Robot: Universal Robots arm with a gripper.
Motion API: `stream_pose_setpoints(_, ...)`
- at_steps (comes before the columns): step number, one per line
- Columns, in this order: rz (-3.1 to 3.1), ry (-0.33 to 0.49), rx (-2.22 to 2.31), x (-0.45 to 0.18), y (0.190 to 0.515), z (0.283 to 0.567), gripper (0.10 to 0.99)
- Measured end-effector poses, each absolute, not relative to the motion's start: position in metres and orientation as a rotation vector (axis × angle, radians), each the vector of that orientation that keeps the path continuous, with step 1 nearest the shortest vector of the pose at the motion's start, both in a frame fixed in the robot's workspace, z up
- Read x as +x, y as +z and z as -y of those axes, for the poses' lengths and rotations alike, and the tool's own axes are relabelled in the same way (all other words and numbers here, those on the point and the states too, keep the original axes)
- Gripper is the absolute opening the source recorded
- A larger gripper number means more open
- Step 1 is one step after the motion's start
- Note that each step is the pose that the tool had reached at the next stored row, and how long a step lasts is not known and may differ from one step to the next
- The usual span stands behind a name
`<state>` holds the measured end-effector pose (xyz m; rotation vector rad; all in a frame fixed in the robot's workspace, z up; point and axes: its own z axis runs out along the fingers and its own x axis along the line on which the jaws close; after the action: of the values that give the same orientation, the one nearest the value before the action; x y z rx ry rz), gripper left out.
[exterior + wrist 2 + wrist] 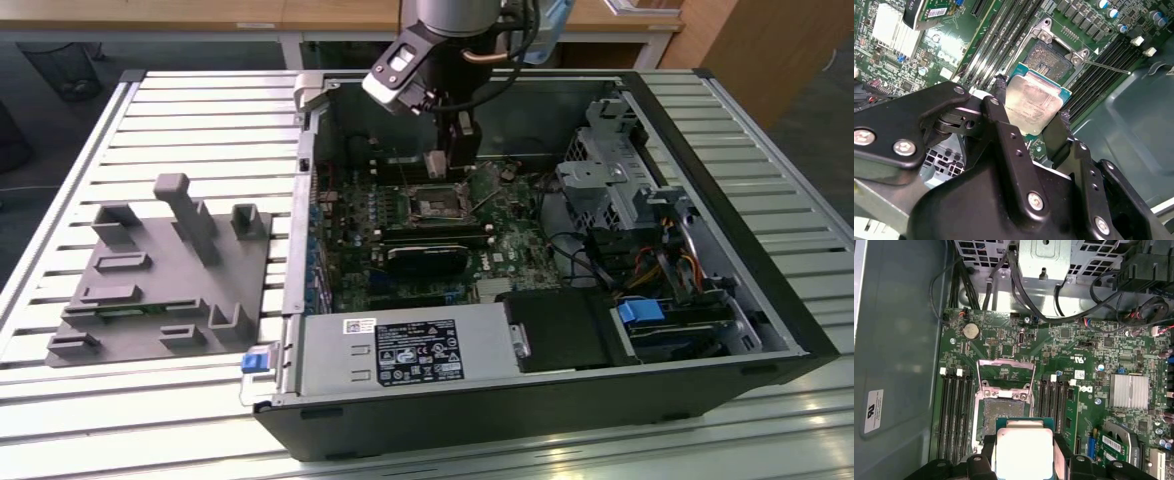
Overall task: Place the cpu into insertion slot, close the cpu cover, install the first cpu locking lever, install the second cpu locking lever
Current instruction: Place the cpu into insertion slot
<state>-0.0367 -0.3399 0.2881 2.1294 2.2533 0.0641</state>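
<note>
My gripper [1031, 100] is shut on the cpu [1036, 107], a square chip with a dull silver top, pinched by its two opposite edges. In both wrist views the cpu [1023, 452] hangs in the air a little short of the insertion slot [1001, 412], whose dark centre lies bare. The cpu cover [1004, 363], a thin silvery frame, stands swung open on the slot's far side. A thin lever rod [1106, 66] sticks out beside the insertion slot [1051, 57]. In the exterior view my gripper [451, 165] hovers inside the open computer case just above the insertion slot [438, 205].
Long black memory slots [954, 415] flank the socket on both sides. A black heatsink block [427, 255], a power supply [400, 350] and a drive cage [601, 180] crowd the case. A grey fixture [160, 270] sits on the slatted table at the exterior view's left.
</note>
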Motion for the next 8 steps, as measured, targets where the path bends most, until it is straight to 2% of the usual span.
stream_pose_setpoints(8,-2.253,0.064,2.129,-0.0367,0.2848,0.3399,0.541)
